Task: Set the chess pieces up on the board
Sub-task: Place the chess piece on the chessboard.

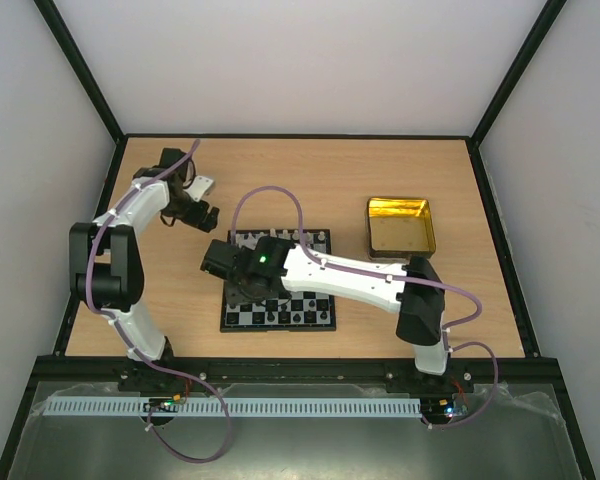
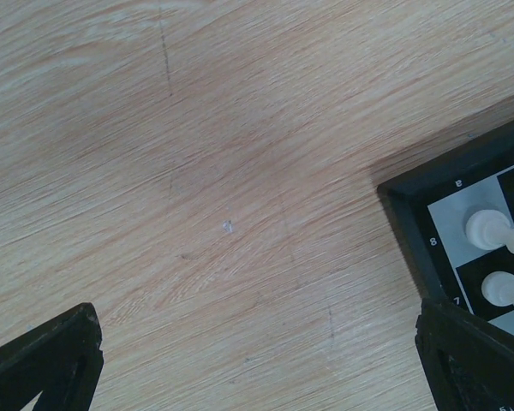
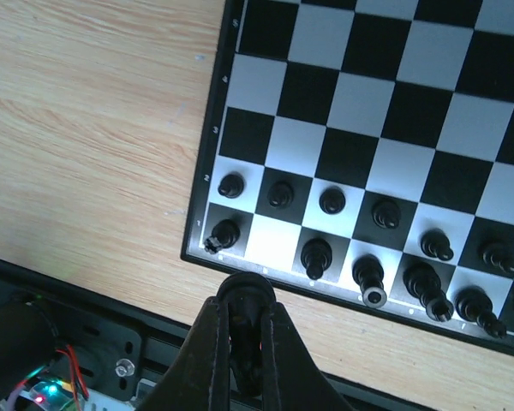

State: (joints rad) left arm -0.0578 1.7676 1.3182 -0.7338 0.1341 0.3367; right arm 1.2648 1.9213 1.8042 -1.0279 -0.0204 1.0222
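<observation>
The top camera looks steeply down from high behind the near edge, taking in the whole pale wooden table [image 1: 300,170]. Both wrist cameras face down, close in. The left sees bare wood and the far-left corner of the small square black-and-silver checked chessboard [image 2: 407,223], while the right sees its near-left corner. All three views share this chessboard.

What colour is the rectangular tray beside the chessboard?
Shiny gold; the tray shows only in the top external view.
</observation>
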